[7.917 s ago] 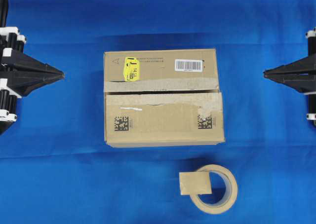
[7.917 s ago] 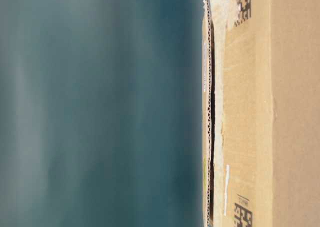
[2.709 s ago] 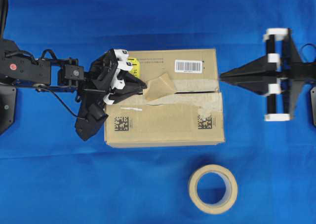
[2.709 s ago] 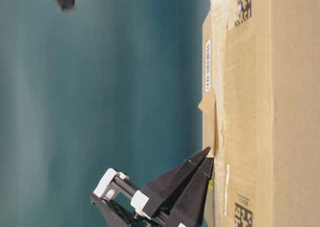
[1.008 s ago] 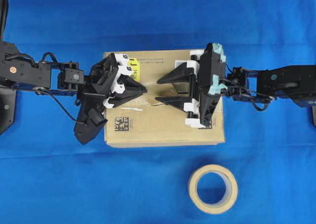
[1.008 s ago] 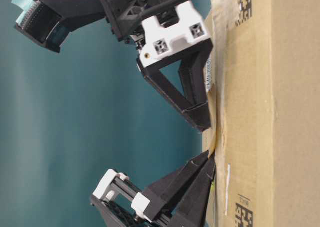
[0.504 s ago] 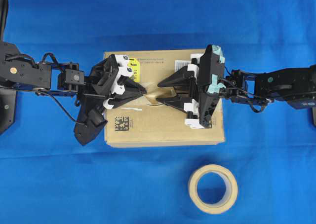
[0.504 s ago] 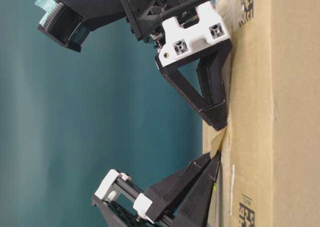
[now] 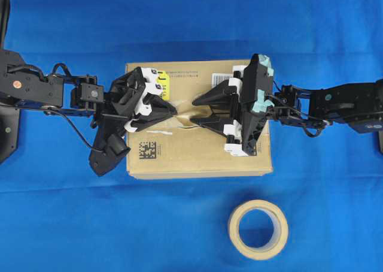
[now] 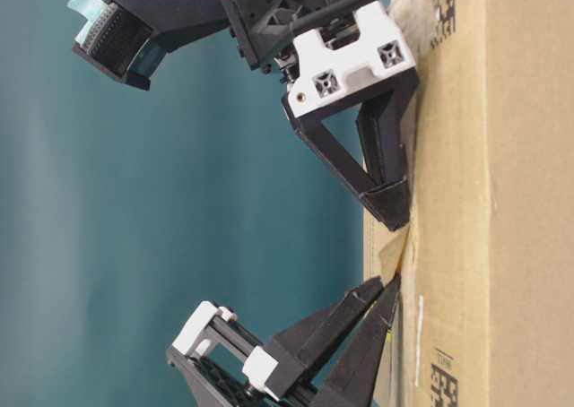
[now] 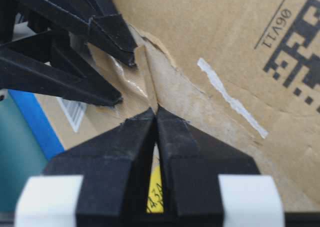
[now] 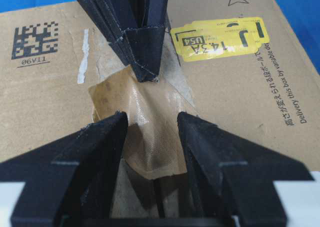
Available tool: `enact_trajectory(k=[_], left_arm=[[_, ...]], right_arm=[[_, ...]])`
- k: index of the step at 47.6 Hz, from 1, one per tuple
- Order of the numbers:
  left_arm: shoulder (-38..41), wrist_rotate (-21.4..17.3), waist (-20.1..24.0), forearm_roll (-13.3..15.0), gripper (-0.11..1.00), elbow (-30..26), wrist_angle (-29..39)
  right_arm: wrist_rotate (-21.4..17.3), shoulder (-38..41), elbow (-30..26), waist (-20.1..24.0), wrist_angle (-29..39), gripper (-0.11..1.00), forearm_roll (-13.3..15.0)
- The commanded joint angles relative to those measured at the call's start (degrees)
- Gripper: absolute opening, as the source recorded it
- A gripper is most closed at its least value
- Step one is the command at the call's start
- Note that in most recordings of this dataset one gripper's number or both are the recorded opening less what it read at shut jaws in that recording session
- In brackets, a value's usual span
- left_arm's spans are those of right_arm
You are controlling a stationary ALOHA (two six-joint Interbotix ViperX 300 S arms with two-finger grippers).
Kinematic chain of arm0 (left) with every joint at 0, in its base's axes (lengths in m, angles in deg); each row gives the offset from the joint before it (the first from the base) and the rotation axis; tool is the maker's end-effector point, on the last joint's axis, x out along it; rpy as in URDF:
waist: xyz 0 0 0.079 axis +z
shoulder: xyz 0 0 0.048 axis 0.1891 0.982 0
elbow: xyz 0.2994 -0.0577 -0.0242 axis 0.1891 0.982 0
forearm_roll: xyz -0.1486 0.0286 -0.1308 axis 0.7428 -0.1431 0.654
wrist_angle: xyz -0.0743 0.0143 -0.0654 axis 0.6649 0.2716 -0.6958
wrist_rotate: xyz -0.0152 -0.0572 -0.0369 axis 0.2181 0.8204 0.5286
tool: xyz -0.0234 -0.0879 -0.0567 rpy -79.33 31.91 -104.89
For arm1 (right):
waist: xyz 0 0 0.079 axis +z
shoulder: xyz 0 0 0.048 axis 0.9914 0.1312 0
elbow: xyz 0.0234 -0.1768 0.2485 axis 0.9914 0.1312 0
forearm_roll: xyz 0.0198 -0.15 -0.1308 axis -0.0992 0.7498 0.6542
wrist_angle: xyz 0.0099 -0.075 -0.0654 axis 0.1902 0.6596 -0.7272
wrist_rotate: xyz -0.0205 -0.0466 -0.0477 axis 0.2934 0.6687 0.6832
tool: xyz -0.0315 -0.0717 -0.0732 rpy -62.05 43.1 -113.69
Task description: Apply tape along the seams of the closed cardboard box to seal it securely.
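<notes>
Tabletop [image 9: 72, 224]: a blue cloth covers it, lying in soft creases under everything I work on.

Cardboard box [image 9: 197, 155]: it sits closed in the middle of the tabletop, long side across the overhead view, with my two arms reaching in from either end.

Seams [image 9: 254, 111]: the slit between the top flaps runs the length of the box; most of it is under my grippers, so only short stretches show.

Tape [image 12: 145, 132]: the small tan piece lies on top of the box over the seam, between my two grippers, wrinkled and glossy, with one corner raised off the cardboard.

My left gripper [image 9: 174, 111]: pressed together, pinching the near corner of the tape at its tips, just above the box top.

My right gripper [image 9: 194, 111]: spread, its two fingers [image 12: 95, 137] resting down on the tape, one on each side of the seam line, tips close to the left gripper's tips.

Yellow sticker [image 12: 220, 37]: on the far flap, just beside my left gripper.

Barcode label [image 9: 220, 78]: on the same flap, partly hidden by my right gripper.

Data codes [image 9: 146, 150]: one square shows on the near flap; the other is partly hidden under my right gripper.

White streak [image 11: 230, 99]: a thin pale mark on the near flap, beside the tape.

Tape roll [image 9: 258, 229]: a beige ring lying flat on the tabletop, well apart from the box on its near side.
</notes>
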Motion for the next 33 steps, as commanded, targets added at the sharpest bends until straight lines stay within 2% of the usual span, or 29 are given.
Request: enact_trajectory(k=[1,5,17,22,33], left_arm=[[-0.62,-0.35,0.7,-0.09,0.01,-0.97,0.97],[-0.7,-0.53,1.14,-0.09,0.06,-1.41,1.93],[-0.26,-1.23,1.41,-0.18,0.48,-3.78,4.57],[0.09,-1.67,1.32,-0.35,0.49,-4.75,5.98],[1.32,-6.86,1.41,-0.35,0.49,-7.82,13.01]], right_arm=[[0.09,-0.53,-0.35,-0.09,-0.18,0.46,-0.26],[0.09,-0.53,-0.35,-0.09,-0.18,0.46,-0.35],[0.09,-0.53,-0.35,0.09,-0.18,0.46,-0.44],[0.09,-0.53,-0.26,0.18,-0.18,0.46,-0.53],[0.09,-0.53,-0.18,0.79,-0.18,0.46,-0.79]])
